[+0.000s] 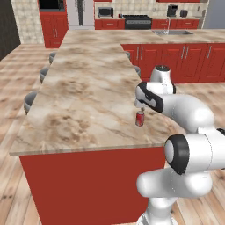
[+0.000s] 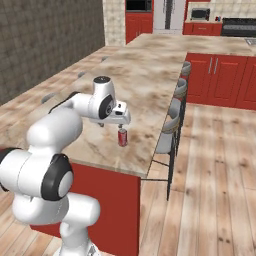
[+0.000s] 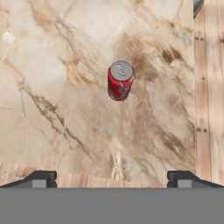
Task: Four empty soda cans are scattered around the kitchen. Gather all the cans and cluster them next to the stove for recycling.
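A red soda can (image 1: 139, 118) (image 2: 122, 137) with a silver top stands upright on the marble island counter (image 1: 83, 92), close to its near corner. My gripper (image 1: 140, 108) (image 2: 120, 124) hangs just above the can, open and holding nothing. In the hand view the can (image 3: 120, 81) sits ahead of the two fingertips, which stand wide apart around my gripper (image 3: 112, 178). The stove (image 1: 137, 19) (image 2: 238, 24) is far off against the back wall of the kitchen.
Bar stools (image 2: 173, 119) (image 1: 30, 100) line the island's left and right sides. A second counter with a sink (image 1: 172, 32) runs across behind the island, over red cabinets (image 1: 176, 57). A fridge (image 1: 80, 12) stands at the back wall. Wood floor surrounds the island.
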Available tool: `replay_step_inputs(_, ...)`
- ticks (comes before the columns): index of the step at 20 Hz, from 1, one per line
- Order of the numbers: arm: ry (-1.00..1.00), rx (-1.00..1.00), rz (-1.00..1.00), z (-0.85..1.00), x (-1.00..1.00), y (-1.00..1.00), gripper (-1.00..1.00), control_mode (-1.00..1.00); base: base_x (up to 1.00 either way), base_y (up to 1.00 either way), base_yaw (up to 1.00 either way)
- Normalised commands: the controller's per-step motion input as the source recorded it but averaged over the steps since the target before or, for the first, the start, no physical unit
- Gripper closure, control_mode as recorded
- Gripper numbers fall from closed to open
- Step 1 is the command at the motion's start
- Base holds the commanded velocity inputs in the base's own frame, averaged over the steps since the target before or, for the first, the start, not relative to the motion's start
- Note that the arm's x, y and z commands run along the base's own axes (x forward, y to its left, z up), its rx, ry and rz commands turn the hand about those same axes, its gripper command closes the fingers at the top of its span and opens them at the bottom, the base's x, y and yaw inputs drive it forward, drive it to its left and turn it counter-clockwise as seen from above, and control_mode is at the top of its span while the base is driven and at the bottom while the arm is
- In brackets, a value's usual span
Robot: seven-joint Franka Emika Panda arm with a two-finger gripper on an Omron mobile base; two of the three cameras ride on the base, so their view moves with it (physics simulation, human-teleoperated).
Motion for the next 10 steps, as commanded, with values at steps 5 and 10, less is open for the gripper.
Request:
replay_step_inputs(5,0.03,0.0,0.0,-0.06,0.19,0.0,-1.0,-1.0,0.0,0.0,0.0)
replay_step_inputs(10,0.02,0.0,0.0,-0.08,0.09,-0.02,-1.0,-1.0,0.0,0.0,0.0)
